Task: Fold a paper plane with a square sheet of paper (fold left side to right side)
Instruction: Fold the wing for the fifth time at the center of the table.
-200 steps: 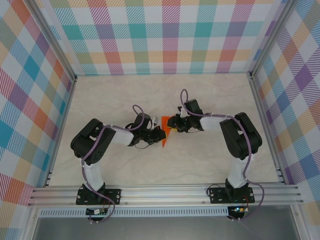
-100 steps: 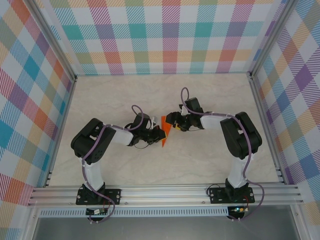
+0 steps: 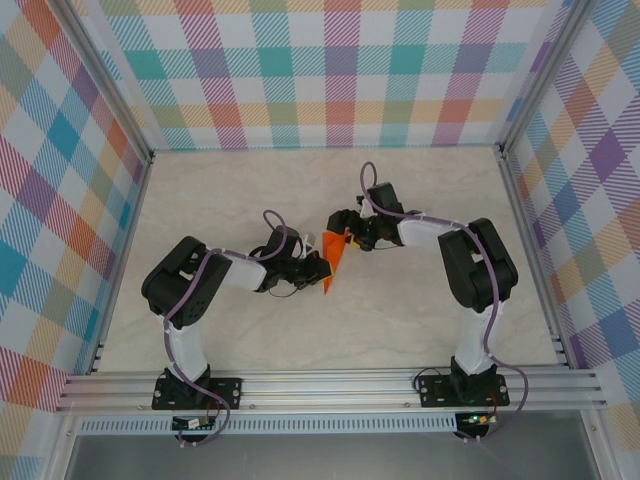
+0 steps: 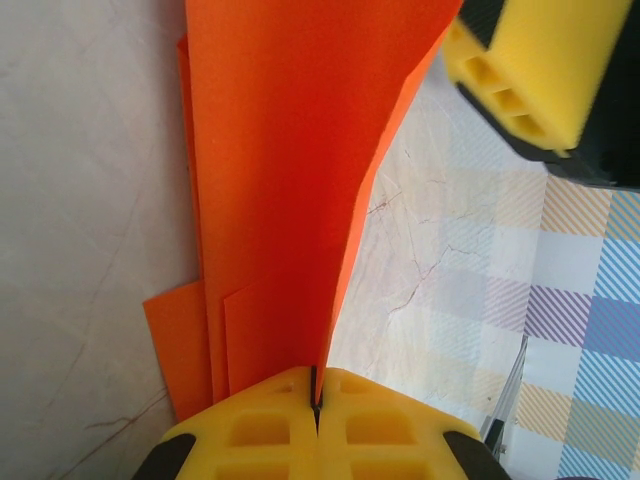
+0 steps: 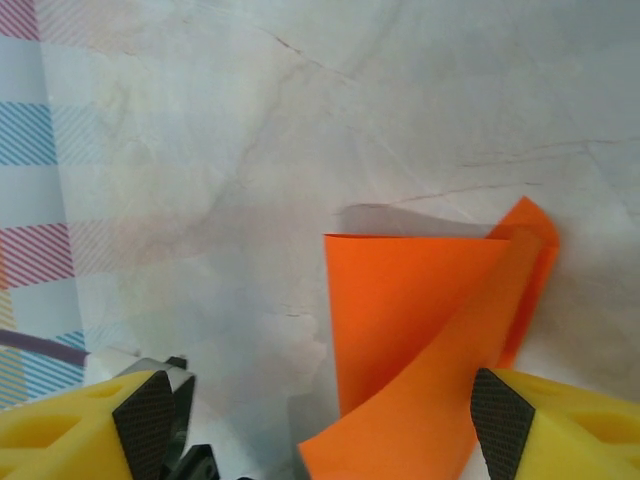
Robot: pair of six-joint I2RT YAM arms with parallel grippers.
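Pale marble-patterned table [image 3: 250,200] inside a booth with pastel plaid walls [image 3: 340,70]. Near the middle of the table lies the orange sheet of paper [image 3: 333,264], folded into a narrow shape of several layers. Its lower layers lie flat on the surface, while one long flap rises off them in a curve.

The left gripper [image 4: 315,398] is clamped on one end of that flap, yellow pads pressed together with the paper between them. The right gripper [image 5: 325,405] sits at the sheet's far end, its two yellow fingers spread wide with the flap's edge rising between them. It holds nothing. Both arms reach in from the near edge and meet over the paper.

The fold looks partway done: the raised flap has yet to be laid over and creased. With one pinch alone holding it, the springy flap could pull the flat layers askew and give a crooked crease. If the right fingers close or sweep carelessly, they could catch the loose edge and crumple it. A tug from the left could drag the light sheet across the smooth table.
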